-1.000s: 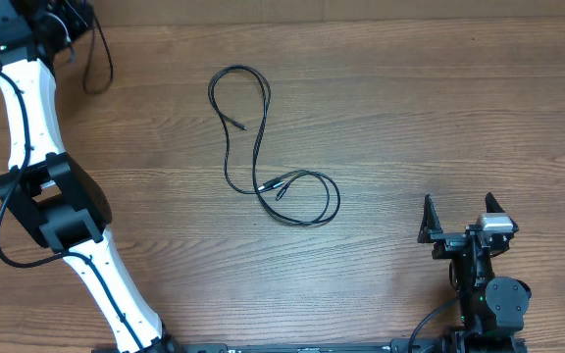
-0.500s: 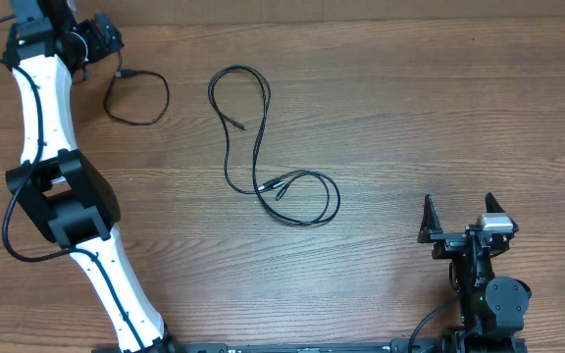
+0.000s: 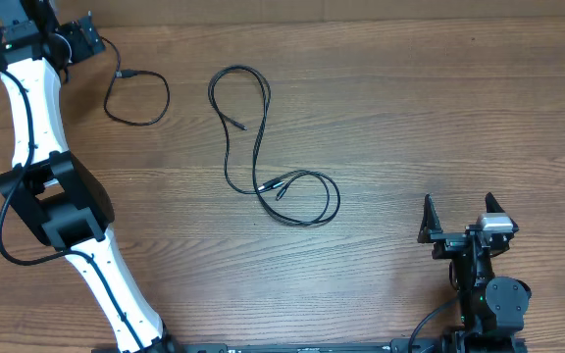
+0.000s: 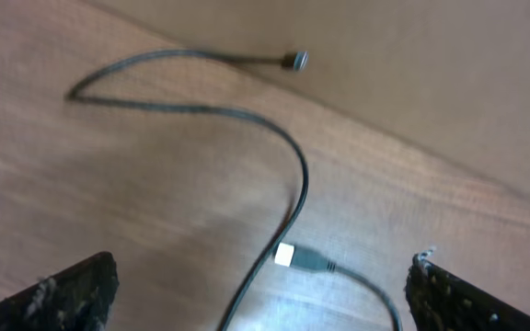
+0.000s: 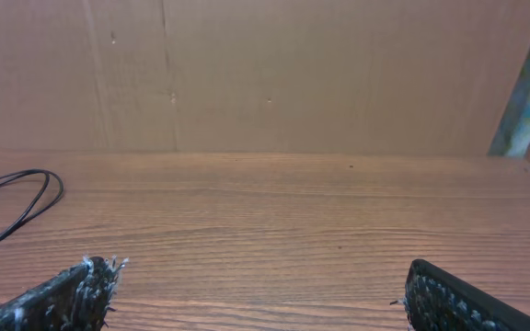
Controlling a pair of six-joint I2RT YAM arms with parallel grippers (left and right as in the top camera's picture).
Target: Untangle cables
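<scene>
Black cable dropped at the far-left corner, one down

The loose cable (image 4: pixel 304 184) was being dangled from the left jaws (image 3: pixel 88 37) a second ago. Now it's been let go and is laid out in its own loop on the tabletop (image 3: pixel 410 118), well apart from the rest. The left jaws are spread wide above it with nothing between them, and its white USB plug (image 4: pixel 286 256) and small round plug (image 4: pixel 297 61) can both be seen lying free. The remaining cables (image 3: pixel 268 184) haven't been shifted at all: same curl mid-tabletop, still looped over themselves near the plugs, so that bit probably still needs sorting. The right jaws (image 3: pixel 461 208) are parked open at the near right edge, nothing held.
</scene>
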